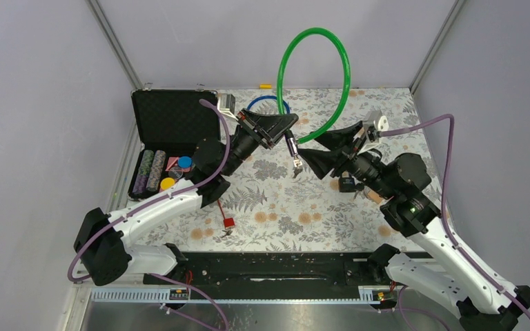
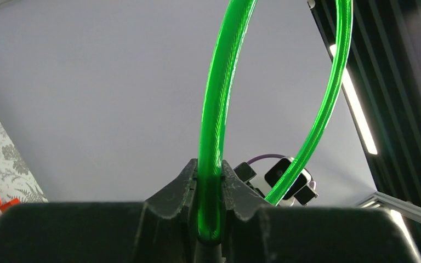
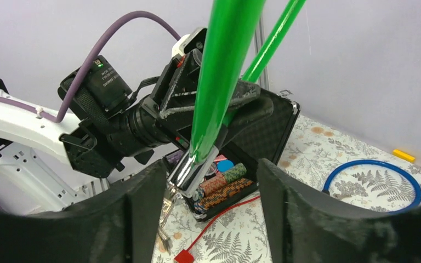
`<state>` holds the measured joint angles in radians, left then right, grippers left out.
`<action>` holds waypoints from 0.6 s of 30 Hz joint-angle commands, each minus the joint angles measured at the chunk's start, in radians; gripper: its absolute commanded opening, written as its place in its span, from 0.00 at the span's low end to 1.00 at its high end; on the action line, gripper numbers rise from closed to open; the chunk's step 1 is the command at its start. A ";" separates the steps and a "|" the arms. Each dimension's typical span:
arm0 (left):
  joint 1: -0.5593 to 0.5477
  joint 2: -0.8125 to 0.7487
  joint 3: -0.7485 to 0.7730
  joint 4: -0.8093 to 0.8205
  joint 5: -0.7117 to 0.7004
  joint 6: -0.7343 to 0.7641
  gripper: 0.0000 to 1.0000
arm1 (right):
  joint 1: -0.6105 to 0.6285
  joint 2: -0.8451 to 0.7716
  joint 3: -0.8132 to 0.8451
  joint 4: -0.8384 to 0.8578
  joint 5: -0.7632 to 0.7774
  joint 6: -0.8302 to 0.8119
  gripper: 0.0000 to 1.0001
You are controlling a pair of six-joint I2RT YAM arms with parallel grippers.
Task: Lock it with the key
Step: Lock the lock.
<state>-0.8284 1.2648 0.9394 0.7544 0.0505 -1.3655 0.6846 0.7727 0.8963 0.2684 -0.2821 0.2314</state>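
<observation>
Cable lock (image 1: 315,29): glossy green loop | left pincer (image 2: 210,178) clamps it

the fingers (image 2: 172,198) clamp the green cable (image 2: 212,109), whose loop arches up against the grey wall (image 2: 87,82).

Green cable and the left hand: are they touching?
Touching. The left wrist view shows the green cable clamped between both fingers of the left hand, no gap.

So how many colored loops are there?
2. The green loop is held up in the left gripper; the blue loop lies on the table near the far wall. None seems hidden.
</observation>
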 commanded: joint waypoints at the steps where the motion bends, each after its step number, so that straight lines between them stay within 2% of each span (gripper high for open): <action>1: 0.000 -0.025 0.017 0.171 -0.045 0.025 0.00 | 0.005 -0.033 0.034 -0.046 -0.035 0.031 0.73; 4: 0.003 -0.012 0.013 0.214 -0.046 0.038 0.00 | 0.005 -0.053 0.021 -0.067 -0.058 0.053 0.81; 7: 0.005 -0.004 0.015 0.230 -0.046 0.050 0.00 | 0.005 -0.056 0.012 -0.070 -0.122 0.067 0.80; 13: 0.006 0.031 0.036 0.253 -0.022 0.032 0.00 | 0.006 -0.011 0.002 -0.025 -0.161 0.062 0.61; 18: 0.006 0.040 0.034 0.263 -0.022 0.031 0.00 | 0.005 0.030 0.033 -0.042 -0.148 0.063 0.50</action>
<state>-0.8253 1.3113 0.9398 0.8864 0.0345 -1.3285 0.6857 0.7769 0.8963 0.1997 -0.4110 0.2878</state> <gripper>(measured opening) 0.146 0.532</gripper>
